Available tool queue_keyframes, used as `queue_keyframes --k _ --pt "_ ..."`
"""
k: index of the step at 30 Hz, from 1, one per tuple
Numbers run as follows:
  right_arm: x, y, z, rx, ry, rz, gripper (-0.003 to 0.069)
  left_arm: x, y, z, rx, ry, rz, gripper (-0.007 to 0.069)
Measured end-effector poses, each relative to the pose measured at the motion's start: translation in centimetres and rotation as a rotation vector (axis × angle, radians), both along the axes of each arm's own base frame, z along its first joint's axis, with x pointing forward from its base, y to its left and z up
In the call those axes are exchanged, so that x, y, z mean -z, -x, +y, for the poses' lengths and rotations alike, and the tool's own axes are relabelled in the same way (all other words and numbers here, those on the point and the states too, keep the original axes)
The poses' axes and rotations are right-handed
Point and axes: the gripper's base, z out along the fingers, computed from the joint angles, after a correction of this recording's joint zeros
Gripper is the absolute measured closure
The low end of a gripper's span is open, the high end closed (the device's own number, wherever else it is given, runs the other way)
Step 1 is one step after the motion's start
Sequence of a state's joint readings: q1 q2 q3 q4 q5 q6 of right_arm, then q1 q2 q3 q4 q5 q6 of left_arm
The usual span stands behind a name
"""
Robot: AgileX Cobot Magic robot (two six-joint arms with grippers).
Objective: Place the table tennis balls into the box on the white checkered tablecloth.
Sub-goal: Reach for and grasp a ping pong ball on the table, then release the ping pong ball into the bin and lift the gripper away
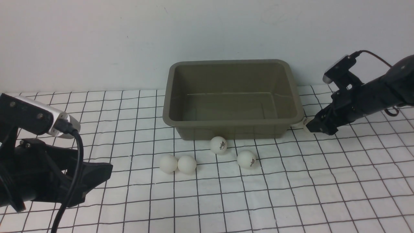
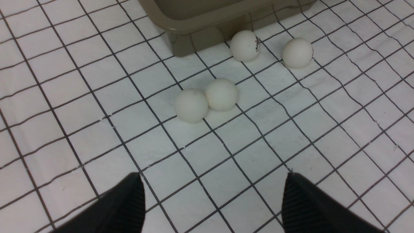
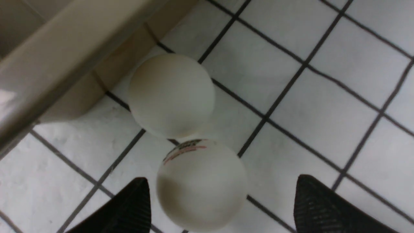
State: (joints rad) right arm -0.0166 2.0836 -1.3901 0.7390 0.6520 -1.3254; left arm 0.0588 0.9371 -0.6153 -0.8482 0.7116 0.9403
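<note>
The olive-grey box (image 1: 233,97) stands empty on the white checkered tablecloth (image 1: 291,194). In front of it lie a touching pair of table tennis balls (image 1: 168,163) (image 1: 187,163) and two with logos (image 1: 218,144) (image 1: 246,159). My left gripper (image 1: 97,171) is open at the near left, short of the pair (image 2: 190,105) (image 2: 222,94), with nothing between its fingers (image 2: 129,204). My right gripper (image 1: 311,127) is low at the box's front right corner, open around a logo ball (image 3: 202,184) without gripping it. Another ball (image 3: 171,95) touches it and rests against the box (image 3: 64,48).
A plain white wall rises behind the box. The cloth is slightly wrinkled. The right arm's cable (image 1: 375,55) loops above its wrist camera.
</note>
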Motion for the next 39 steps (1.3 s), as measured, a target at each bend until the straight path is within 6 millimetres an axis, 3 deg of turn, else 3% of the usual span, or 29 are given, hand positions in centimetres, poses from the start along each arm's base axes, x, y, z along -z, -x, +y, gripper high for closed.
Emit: queue_keyframes --k 10,14,16,22,28,31,39 --pt "1.4 0.0 0.3 0.002 -0.035 0.049 0.0137 0.0 0.0 0.0 0.000 0.001 0.000 0.0114" --pt "1.3 -0.2 0.3 0.033 -0.058 0.036 0.0221 0.0 0.0 0.0 0.000 0.001 0.000 0.0114" --pt "1.3 -0.3 0.2 0.043 -0.054 0.026 0.0298 0.0 0.0 0.0 0.000 0.001 0.000 0.0114" --pt "0.8 -0.4 0.1 0.058 -0.048 0.000 0.0309 0.0 0.0 0.0 -0.002 0.000 -0.001 0.0114" --pt "-6.3 0.4 0.4 0.088 -0.120 -0.150 0.0309 0.0 0.0 0.0 -0.002 0.000 -0.002 0.0114" --pt "-8.6 0.9 1.3 0.091 -0.240 -0.168 0.0309 0.0 0.0 0.0 -0.002 0.000 -0.002 0.0114" --pt "-7.0 1.3 5.7 -0.067 -0.351 -0.096 0.0309 0.0 0.0 0.0 -0.002 0.000 -0.002 0.0114"
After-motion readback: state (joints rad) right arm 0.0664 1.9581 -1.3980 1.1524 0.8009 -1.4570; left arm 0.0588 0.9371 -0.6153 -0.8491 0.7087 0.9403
